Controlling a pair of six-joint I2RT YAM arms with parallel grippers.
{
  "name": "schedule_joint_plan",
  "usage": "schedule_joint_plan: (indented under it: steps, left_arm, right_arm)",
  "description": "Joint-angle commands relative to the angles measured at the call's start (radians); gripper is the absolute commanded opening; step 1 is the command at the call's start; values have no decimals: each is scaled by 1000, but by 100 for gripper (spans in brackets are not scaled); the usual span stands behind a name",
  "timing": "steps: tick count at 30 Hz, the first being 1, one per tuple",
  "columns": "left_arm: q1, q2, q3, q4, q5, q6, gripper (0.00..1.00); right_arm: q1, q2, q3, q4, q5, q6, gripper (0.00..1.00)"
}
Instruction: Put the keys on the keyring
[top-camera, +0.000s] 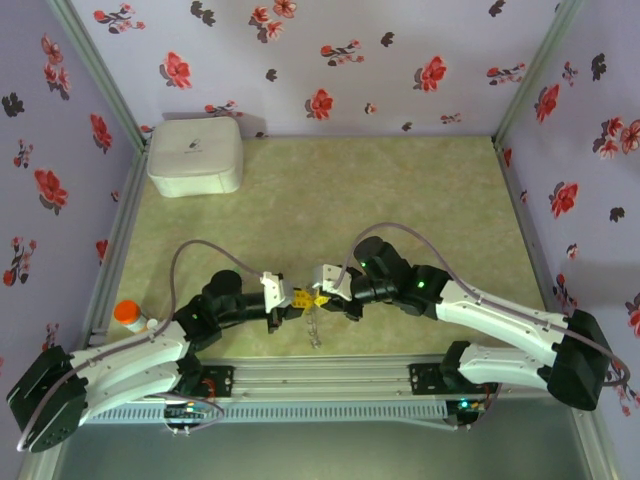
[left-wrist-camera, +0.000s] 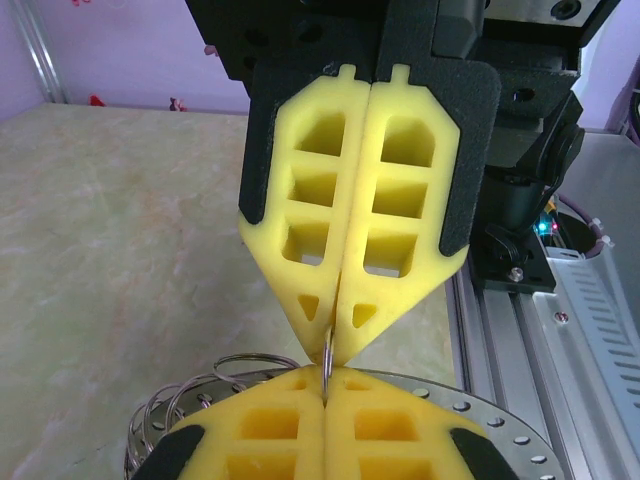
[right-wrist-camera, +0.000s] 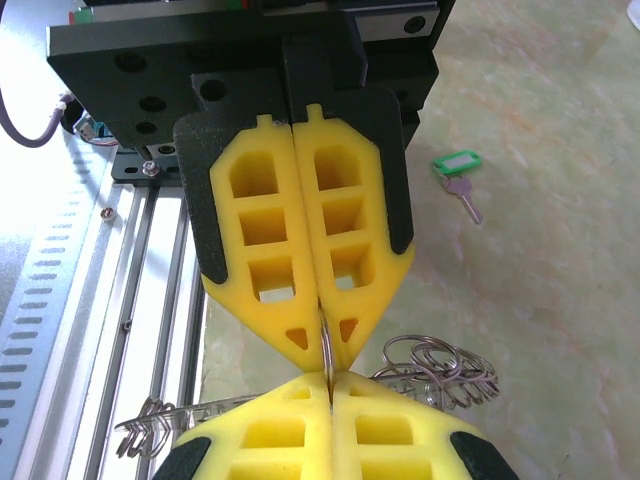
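Observation:
My left gripper (top-camera: 297, 299) and right gripper (top-camera: 322, 297) meet tip to tip above the table's near edge. Both are shut on the same thin metal loop of the keyring (left-wrist-camera: 327, 358), which shows edge-on between the yellow pads. In the left wrist view the keyring's flat perforated rim (left-wrist-camera: 560, 425) curves under my left gripper (left-wrist-camera: 325, 385), with small wire loops (left-wrist-camera: 200, 385) on its left. In the right wrist view my right gripper (right-wrist-camera: 330, 385) faces the left fingers (right-wrist-camera: 300, 310), and the wire loops (right-wrist-camera: 440, 365) hang beside them. The green-tagged key (right-wrist-camera: 456, 163) lies on the table, apart from both grippers.
A white rounded box (top-camera: 195, 155) stands at the back left corner. An orange-capped object (top-camera: 128, 313) sits by the left wall near my left arm. The aluminium rail (top-camera: 320, 375) runs along the near edge just in front of the grippers. Floral walls enclose the table.

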Motion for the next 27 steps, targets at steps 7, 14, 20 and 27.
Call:
schedule_joint_plan:
  steps: [7,14,20,27]
  left_arm:
    - [-7,-27,27,73,-6,-2,0]
    - [-9,-9,37,70,-3,-3,0]
    - [-12,11,38,56,12,3,0]
    - [-13,18,55,65,4,13,0]
  right_arm:
    - [10,-38,-12,51,-3,51,2]
    - [12,-18,-2,24,-35,33,20]
    - [12,-1,12,8,-44,6,14]
    - [11,8,21,-18,-48,-10,0]
